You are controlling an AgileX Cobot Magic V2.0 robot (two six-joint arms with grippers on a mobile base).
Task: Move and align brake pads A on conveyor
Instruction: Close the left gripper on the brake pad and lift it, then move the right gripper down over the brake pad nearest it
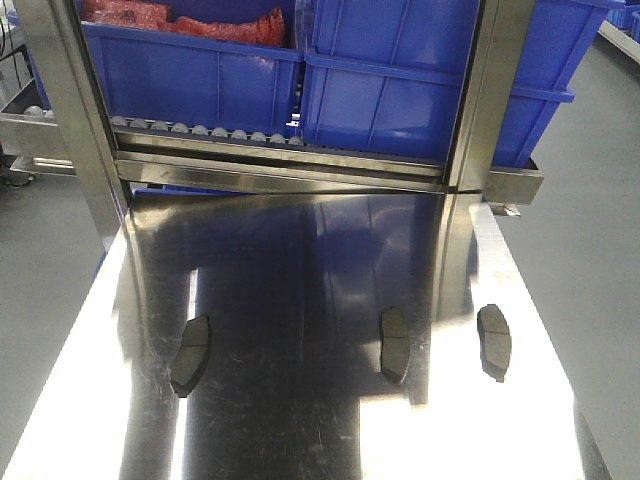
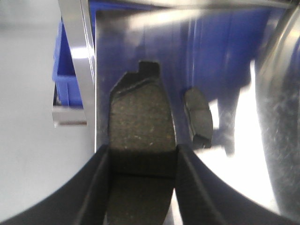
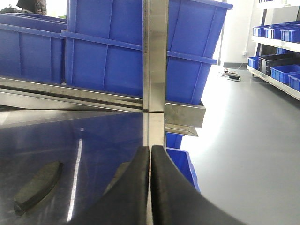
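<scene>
Left wrist view: left gripper (image 2: pixel 143 152) clamps 1 brake pad A (image 2: pixel 140 110) across its width, the pad's long axis running up-frame away from the jaws, above the tabletop (image 2: pixel 225 70) near its left edge; right gripper (image 3: pixel 150 157) is closed on nothing; conveyor unseen.

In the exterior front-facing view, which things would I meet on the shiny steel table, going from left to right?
left brake pad → middle brake pad → right brake pad, all lying apart from each other on the steel table.
</scene>
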